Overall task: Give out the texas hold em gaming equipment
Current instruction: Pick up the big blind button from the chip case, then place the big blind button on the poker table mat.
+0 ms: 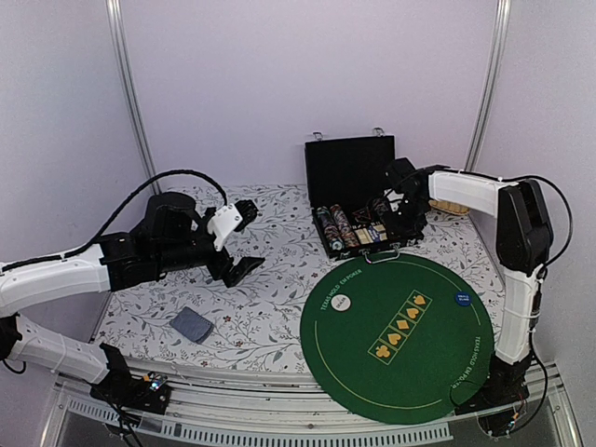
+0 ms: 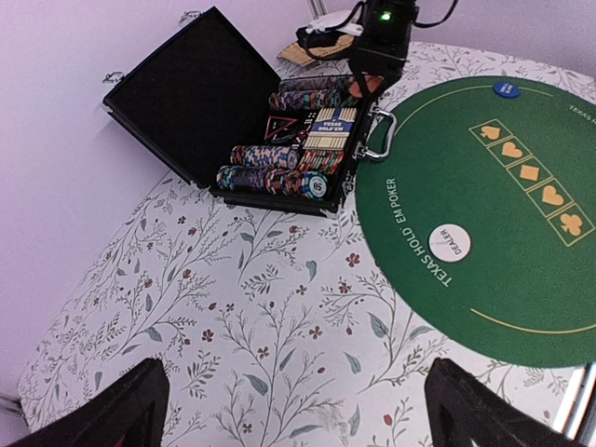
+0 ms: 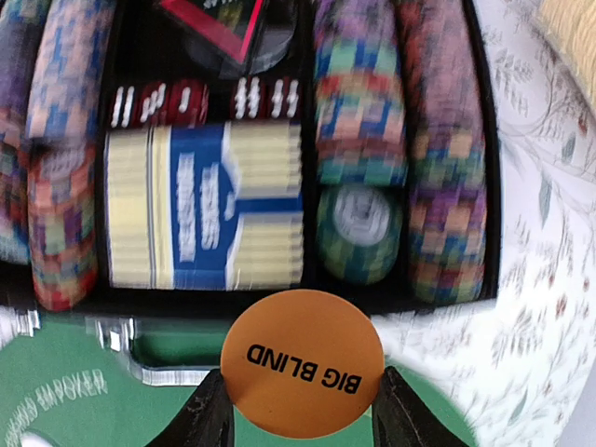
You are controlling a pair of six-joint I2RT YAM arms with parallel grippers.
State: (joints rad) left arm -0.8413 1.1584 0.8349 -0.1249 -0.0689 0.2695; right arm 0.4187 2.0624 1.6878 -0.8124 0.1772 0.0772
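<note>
We work in a pale-walled booth, on a table (image 1: 270, 279) covered with a floral cloth. The round green mat (image 1: 410, 363) lies on its right half. The open black case (image 1: 349, 172) stands at the mat's far rim.

1. The left gripper (image 1: 240, 242) hovers over bare cloth with its jaws spread wide and nothing between them. It is well apart from the case, so we judge the collision risk low while it waits there.
2. The right gripper (image 3: 300, 414) clamps the orange disc (image 3: 303, 363), marked BIG BLIND, by 2 opposite edges. It is just above the case's front wall and metal handle (image 3: 158, 368).
3. The chip rows (image 3: 358, 93) and the boxed deck (image 3: 205, 205) sit in the case directly beyond the disc.
4. A small blue-grey stack (image 1: 191, 324), probably cards, lies on the cloth near the left arm.
5. The white disc (image 2: 449, 241) and blue disc (image 2: 506, 89) already rest on the mat.

Hazards, in our judgement:
- An edge grip on a thin disc can pivot or slip, which would drop the disc into the case or let it roll across the cloth.
- A low retreat could catch a finger on the handle and drag the case.
- A careless placement could land on or nudge 1 of the 2 placed discs.
</note>
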